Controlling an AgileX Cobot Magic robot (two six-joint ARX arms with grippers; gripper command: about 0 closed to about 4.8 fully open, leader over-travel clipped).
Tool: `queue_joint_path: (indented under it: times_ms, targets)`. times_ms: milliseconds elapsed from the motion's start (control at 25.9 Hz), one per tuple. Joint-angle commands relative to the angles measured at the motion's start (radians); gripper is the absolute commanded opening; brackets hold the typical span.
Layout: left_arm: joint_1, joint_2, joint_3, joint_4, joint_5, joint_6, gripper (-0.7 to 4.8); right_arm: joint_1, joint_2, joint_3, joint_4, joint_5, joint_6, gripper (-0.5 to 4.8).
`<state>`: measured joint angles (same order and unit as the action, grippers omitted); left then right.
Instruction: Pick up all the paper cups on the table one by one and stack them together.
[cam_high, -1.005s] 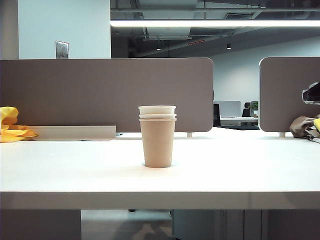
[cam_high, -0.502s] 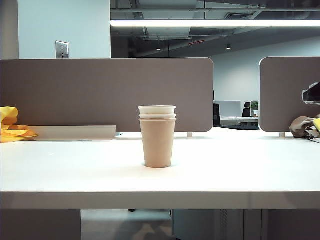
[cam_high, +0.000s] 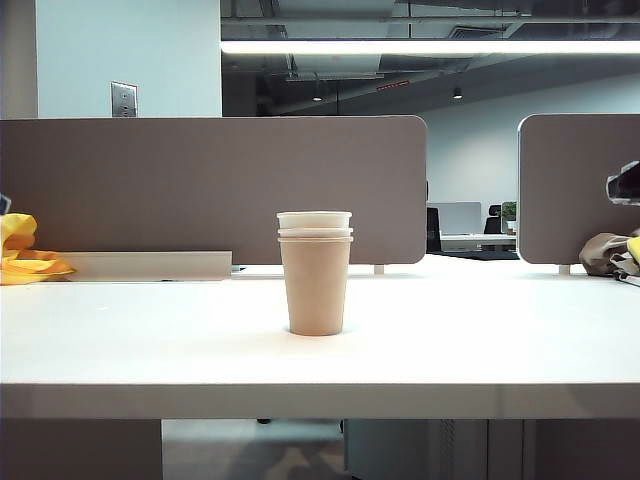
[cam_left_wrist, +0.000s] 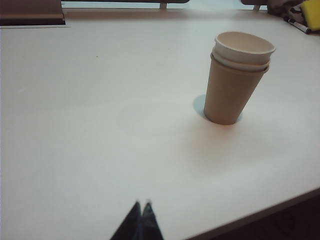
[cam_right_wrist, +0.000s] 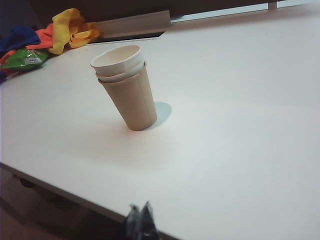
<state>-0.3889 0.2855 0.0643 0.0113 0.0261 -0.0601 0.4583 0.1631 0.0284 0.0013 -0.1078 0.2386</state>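
The paper cups stand nested in one upright stack (cam_high: 315, 285) at the middle of the white table (cam_high: 480, 340). The outer cup is beige (cam_left_wrist: 227, 97). Two white cups sit inside it with only their rims (cam_right_wrist: 117, 60) showing. My left gripper (cam_left_wrist: 142, 204) is shut and empty, hanging over the table near its front edge, well apart from the stack. My right gripper (cam_right_wrist: 140, 206) is also shut and empty, at the table's front edge on the other side, far from the stack.
Grey-brown divider panels (cam_high: 210, 190) stand behind the table. A yellow cloth (cam_high: 20, 250) lies at the far left with more coloured cloths and a green packet (cam_right_wrist: 27, 57). Brown and yellow items (cam_high: 615, 255) lie at the far right. A dark arm part (cam_high: 625, 185) pokes in there.
A dark sliver has come into the exterior view at the left edge above the yellow cloth. The stack of cups has not moved.
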Motion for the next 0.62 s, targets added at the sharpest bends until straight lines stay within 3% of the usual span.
queue_joint_path:
  times_ms: [39, 618]
  targets:
    - [0.001, -0.02, -0.037, 0.056, 0.004, 0.0, -0.05, -0.002, -0.027, -0.019, 0.045, -0.002, 0.001, -0.08]
    - [0.002, -0.228, -0.057, 0.019, 0.003, 0.0, -0.05, -0.003, -0.113, -0.027, 0.047, -0.003, 0.0, -0.08]
